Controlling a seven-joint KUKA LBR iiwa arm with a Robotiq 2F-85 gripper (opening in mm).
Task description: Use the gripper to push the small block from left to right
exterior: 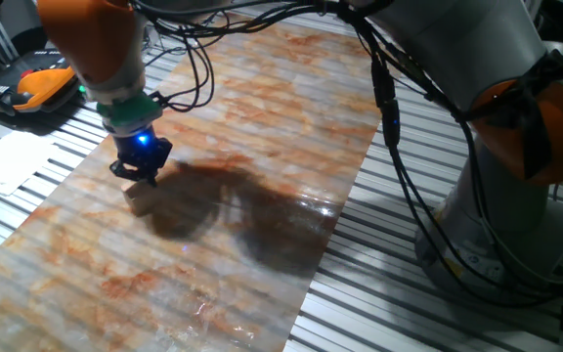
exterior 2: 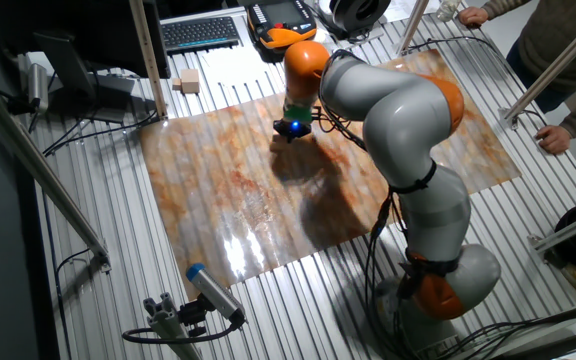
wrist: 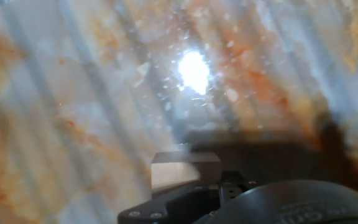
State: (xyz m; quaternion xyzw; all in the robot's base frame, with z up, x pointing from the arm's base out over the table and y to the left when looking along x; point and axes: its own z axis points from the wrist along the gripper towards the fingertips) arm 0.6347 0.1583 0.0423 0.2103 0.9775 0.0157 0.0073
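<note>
The small block (exterior: 142, 200) is a light-tan wooden cube on the marbled orange-and-white mat (exterior: 262, 117), near the mat's left edge. My gripper (exterior: 137, 178) hangs right over it, its dark fingers drawn together and almost touching the top of the block, with a blue light glowing above them. From the other fixed view the gripper (exterior 2: 288, 131) is at the mat's far side and mostly hides the block. In the hand view the block (wrist: 185, 168) sits low in the middle, right against the dark hand housing (wrist: 229, 202).
The mat lies on a slatted aluminium table (exterior: 379, 293). My arm's base (exterior 2: 438, 285) and cables stand at the mat's edge. An orange-black pendant (exterior: 37, 88), a keyboard (exterior 2: 200, 32) and a small tan box (exterior 2: 186, 80) lie off the mat. A person's hand (exterior 2: 553, 138) rests nearby.
</note>
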